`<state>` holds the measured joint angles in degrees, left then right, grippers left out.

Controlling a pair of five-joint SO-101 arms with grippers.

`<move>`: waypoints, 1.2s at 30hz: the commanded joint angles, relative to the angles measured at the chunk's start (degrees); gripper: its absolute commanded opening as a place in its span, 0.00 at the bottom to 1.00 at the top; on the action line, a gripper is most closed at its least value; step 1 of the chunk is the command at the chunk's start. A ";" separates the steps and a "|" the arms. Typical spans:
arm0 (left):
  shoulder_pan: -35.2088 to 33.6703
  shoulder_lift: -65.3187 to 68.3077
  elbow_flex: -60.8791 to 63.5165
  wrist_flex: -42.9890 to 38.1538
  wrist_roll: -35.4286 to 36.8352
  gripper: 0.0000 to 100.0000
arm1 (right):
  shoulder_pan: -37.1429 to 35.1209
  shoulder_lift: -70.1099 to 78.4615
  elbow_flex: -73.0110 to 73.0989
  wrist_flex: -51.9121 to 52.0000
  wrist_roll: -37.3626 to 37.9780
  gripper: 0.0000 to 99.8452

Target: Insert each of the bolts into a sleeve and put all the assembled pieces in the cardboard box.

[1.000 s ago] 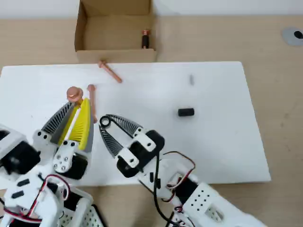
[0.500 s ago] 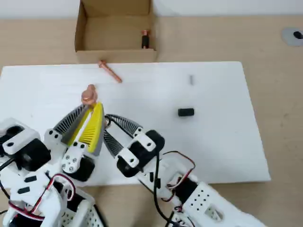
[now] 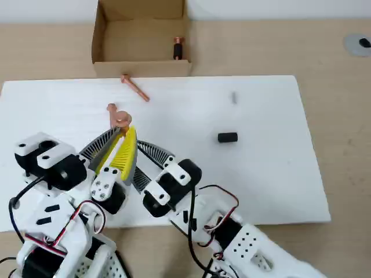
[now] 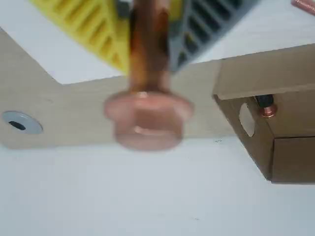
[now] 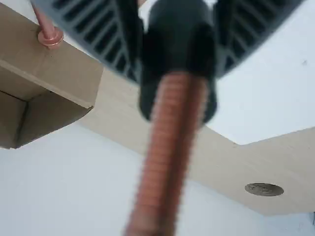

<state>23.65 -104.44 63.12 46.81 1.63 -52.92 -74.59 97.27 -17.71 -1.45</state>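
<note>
My left gripper (image 3: 122, 131), with one yellow and one grey finger, is shut on a copper bolt (image 3: 120, 119), whose wide head (image 4: 147, 118) points away from the jaws. Beside and partly under it, my right gripper (image 5: 177, 29) is shut on a black sleeve (image 5: 177, 49). The bolt's threaded shank (image 5: 167, 147) reaches the sleeve's mouth; how deep it goes I cannot tell. Two more bolts lie on the white mat (image 3: 261, 174), one near the box (image 3: 135, 88) and one by the held bolt (image 3: 111, 108). A loose sleeve (image 3: 228, 137) lies to the right.
The cardboard box (image 3: 104, 35) stands beyond the mat's far edge, with one assembled piece (image 3: 177, 48) inside at its right wall. A small grey mark (image 3: 234, 97) is on the mat. A grey disc (image 3: 358, 43) sits on the wooden table at the far right.
My left arm has swung right with the bolt, bringing it up against my right gripper. The right arm has stayed in place with the sleeve.
</note>
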 commanded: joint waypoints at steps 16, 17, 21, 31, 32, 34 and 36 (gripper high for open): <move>-7.56 -0.48 6.33 -8.44 5.54 0.01 | 2.24 -0.92 0.04 -1.32 -0.44 0.01; -7.56 -0.48 6.33 -8.35 5.54 0.01 | 2.24 -0.92 0.04 -1.32 -0.53 0.01; -7.38 -0.48 6.33 -8.44 5.54 0.01 | 2.24 -0.92 0.04 -1.23 -2.46 0.01; -6.95 -0.48 6.33 -8.26 5.36 0.01 | 2.24 -0.92 0.04 0.53 -2.46 0.01; -6.95 -0.48 6.33 -8.26 5.36 0.01 | 2.24 -0.92 0.04 1.14 -2.46 0.01; -6.95 -0.48 6.33 -8.18 5.27 0.01 | 2.24 -0.92 0.04 1.41 -2.46 0.01; -6.24 -0.48 6.33 -7.38 5.27 0.01 | 2.24 -0.92 0.04 1.32 -2.46 0.01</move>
<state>16.97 -104.53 69.45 39.08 6.81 -51.52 -74.51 97.27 -16.22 -3.38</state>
